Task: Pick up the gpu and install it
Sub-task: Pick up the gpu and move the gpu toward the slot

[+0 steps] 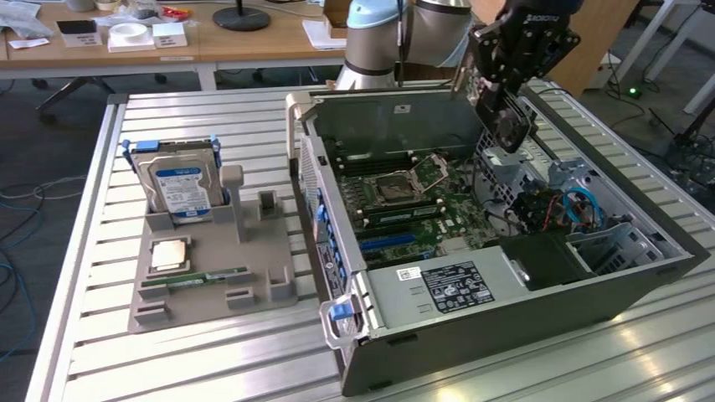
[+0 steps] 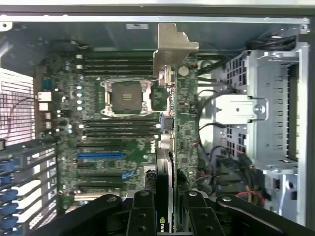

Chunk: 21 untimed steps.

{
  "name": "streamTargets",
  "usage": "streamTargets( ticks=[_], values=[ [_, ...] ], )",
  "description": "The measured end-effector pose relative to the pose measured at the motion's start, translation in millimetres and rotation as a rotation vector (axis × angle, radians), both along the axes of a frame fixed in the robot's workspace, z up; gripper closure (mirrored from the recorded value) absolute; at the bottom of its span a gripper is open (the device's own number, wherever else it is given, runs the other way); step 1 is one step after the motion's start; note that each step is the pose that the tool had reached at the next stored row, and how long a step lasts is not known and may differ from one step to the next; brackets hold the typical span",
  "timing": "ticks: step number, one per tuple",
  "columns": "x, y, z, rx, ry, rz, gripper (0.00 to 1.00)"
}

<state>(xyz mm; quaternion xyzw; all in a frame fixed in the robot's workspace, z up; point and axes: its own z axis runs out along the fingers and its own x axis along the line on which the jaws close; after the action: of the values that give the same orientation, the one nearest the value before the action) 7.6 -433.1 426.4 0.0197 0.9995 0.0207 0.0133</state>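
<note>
Gripper (image 1: 500, 88) was clamped on the gpu (image 1: 505, 126), fingers (image 2: 142, 216) pinching it from both faces. The card hung edge-down above the open case (image 1: 503, 310), over the case's far side near the drive cage (image 1: 592, 243), clear of the motherboard (image 1: 414, 201) and not seated in any slot.

In the wrist view the gpu (image 2: 186, 118) showed edge-on between the jaws. Its silver bracket (image 2: 172, 44) was at the end away from the gripper (image 2: 170, 219), pointing toward the case's far wall. Inside the case, below the card, were the CPU socket (image 2: 125, 96), the black RAM slots (image 2: 115, 61) and a blue expansion slot (image 2: 100, 156).

The power supply (image 1: 447, 285) sat in the case's near corner, label up.

Outside the case, on the exterior view's left, was a grey fixture tray (image 1: 213, 289). The hard drive (image 1: 179, 188) stood upright in it, with a CPU chip (image 1: 170, 254) lying flat and a green RAM stick (image 1: 207, 276) standing on its long edge. Both the tray and the case rested on the slatted metal table (image 1: 90, 352).
</note>
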Motion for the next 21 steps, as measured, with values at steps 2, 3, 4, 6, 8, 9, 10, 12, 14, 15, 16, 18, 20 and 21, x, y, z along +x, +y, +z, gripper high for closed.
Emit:
streamTargets(
  ticks=[2, 3, 4, 6, 8, 9, 10, 12, 14, 15, 16, 18, 20, 21],
  values=[
    [9.0, 0.0, 0.0, 0.0, 0.0, 0.0, 0.74],
    [13.0, 0.0, 0.0, 0.0001, 0.0, 0.0, 0.74],
    [16.8, 0.0, 0.0, 0.0, 0.0, 0.0, 0.74],
    [23.8, 0.0, 0.0, 0.0001, -0.0001, 0.0, 0.74],
    [30.6, 0.0, 0.0, 0.0, 0.0, 0.0, 0.74],
    [33.4, 0.0, 0.0, 0.0, 0.0, 0.0, 0.74],
    [35.7, 0.0, 0.0, 0.0001, 0.0, 0.0, 0.74],
    [36.8, 0.0, 0.0, 0.0, 0.0, 0.0, 0.74],
    [36.8, 0.0, 0.0, -0.0001, 0.0, 0.0, 0.74],
    [36.8, 0.0, 0.0, 0.0, 0.0, 0.0, 0.74],
    [37.3, 0.0, 0.0, 0.0, 0.0, 0.0, 0.74],
    [38.9, 0.0, 0.0, 0.0, 0.0, 0.0, 0.74],
    [38.9, 0.0, 0.0, 0.0, 0.0, 0.0, 0.74],
    [39.0, 0.0, 0.0, 0.0, -0.0001, 0.0, 0.74]
  ],
)
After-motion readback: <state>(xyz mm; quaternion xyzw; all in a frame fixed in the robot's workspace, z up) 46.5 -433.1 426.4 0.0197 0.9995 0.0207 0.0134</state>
